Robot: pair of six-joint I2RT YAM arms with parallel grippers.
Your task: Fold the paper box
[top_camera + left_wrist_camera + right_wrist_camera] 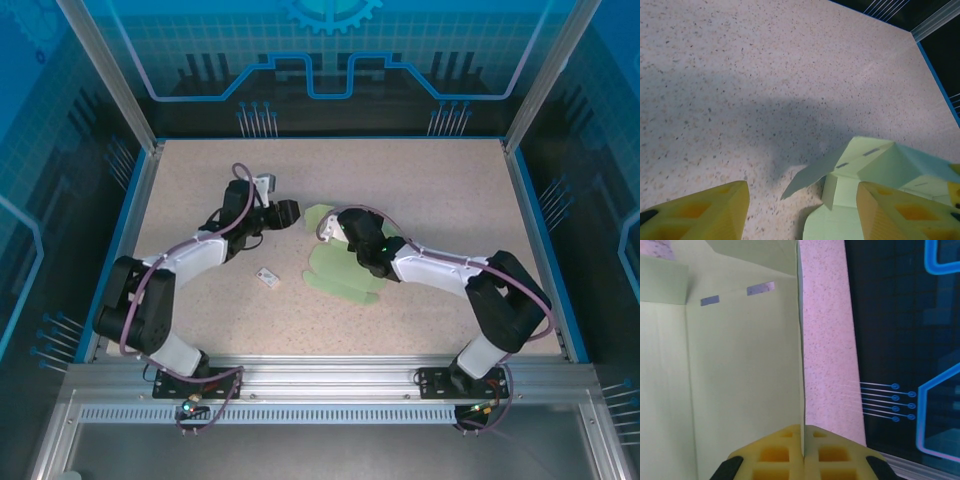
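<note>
Mid-table, the paper box (336,272) — one panel pinched in the right hand (802,432), left hand (801,189) agape alongside.

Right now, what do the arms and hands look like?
Both the left arm and right arm have white links, black joints and a purplish cable looping alongside. The right wrist carries a small green light. The left hand and right hand are dark outside; their fingers are yellow wedges with recessed pockets.
</note>
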